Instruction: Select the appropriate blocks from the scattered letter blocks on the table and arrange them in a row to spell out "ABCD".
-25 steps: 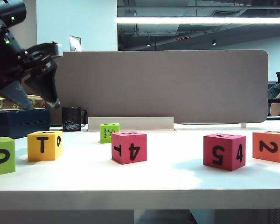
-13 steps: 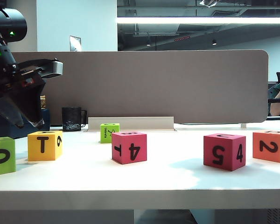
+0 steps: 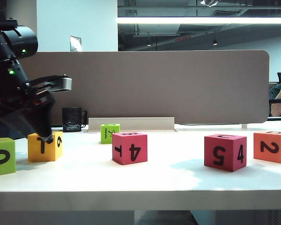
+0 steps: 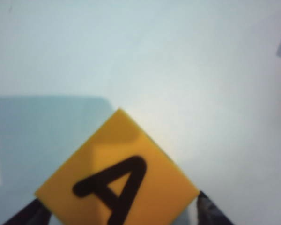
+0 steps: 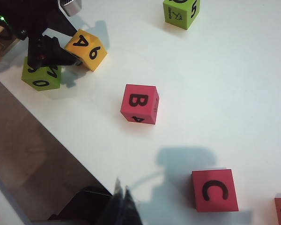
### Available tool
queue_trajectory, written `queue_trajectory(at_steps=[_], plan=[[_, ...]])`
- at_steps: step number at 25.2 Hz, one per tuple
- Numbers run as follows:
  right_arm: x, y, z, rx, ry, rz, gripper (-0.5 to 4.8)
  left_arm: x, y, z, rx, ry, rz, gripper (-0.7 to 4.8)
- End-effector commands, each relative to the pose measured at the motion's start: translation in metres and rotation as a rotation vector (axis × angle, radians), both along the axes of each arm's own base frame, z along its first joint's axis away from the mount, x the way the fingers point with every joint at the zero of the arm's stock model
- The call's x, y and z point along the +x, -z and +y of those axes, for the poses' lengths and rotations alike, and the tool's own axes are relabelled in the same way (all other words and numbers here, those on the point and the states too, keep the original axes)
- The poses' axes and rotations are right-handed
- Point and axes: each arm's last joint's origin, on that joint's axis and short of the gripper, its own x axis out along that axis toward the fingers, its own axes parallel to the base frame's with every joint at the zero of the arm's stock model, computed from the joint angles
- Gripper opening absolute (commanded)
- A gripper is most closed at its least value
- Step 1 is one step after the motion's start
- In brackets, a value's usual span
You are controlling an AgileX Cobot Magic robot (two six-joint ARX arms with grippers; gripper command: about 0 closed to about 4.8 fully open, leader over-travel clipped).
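the left claw [image 3: 37, 133] has its fingers spread either side of the yellow a block [image 3: 45, 146] at the left of the white surface [image 3: 178, 178], not clamped on it; the left wrist view shows the dark fingertips [image 4: 210, 213] flanking two corners of the a face [image 4: 117, 185]. just left of it sits the lime-green 0 block [image 3: 2, 156]. the magenta b block [image 5: 140, 104] stands near the middle, the magenta c block [image 5: 215, 190] further right, and the orange block [image 3: 272, 146] at the far right edge. a smaller lime-green cube [image 3: 109, 133] sits further back. the right claw [image 5: 122, 206] hovers above the surface near the front edge, fingertips pressed together, holding nothing.
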Motion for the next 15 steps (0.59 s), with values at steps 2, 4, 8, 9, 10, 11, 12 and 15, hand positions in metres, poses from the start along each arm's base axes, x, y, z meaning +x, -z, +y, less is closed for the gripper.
queue_trajectory(at_steps=[2,4,8,9,10,11,12,15], plan=[[0.000,-0.002,0.000,0.002,-0.002,-0.011,-0.02,0.004,0.001,-0.013,0.049,-0.038,-0.048,3.92],[0.000,-0.002,0.000,0.001,-0.002,-0.011,-0.02,0.004,0.003,-0.021,0.086,-0.051,-0.064,3.92],[-0.001,-0.001,0.000,0.001,-0.002,-0.010,-0.02,0.006,0.004,-0.027,0.083,-0.108,-0.078,3.92],[-0.001,-0.001,0.000,0.000,-0.002,-0.008,-0.02,0.007,0.004,-0.027,0.067,-0.146,-0.075,3.92],[-0.001,-0.001,0.000,0.000,-0.002,-0.008,-0.02,0.007,0.004,-0.028,0.063,-0.165,-0.076,3.92],[-0.001,-0.001,0.000,0.000,-0.002,-0.008,-0.02,0.007,0.003,-0.028,0.060,-0.181,-0.077,3.92],[-0.001,-0.001,0.000,0.000,-0.002,-0.008,-0.02,0.007,0.003,-0.028,0.056,-0.188,-0.078,3.88],[-0.001,-0.001,0.000,0.000,-0.002,-0.008,-0.02,0.008,0.003,-0.028,0.049,-0.200,-0.080,3.88]])
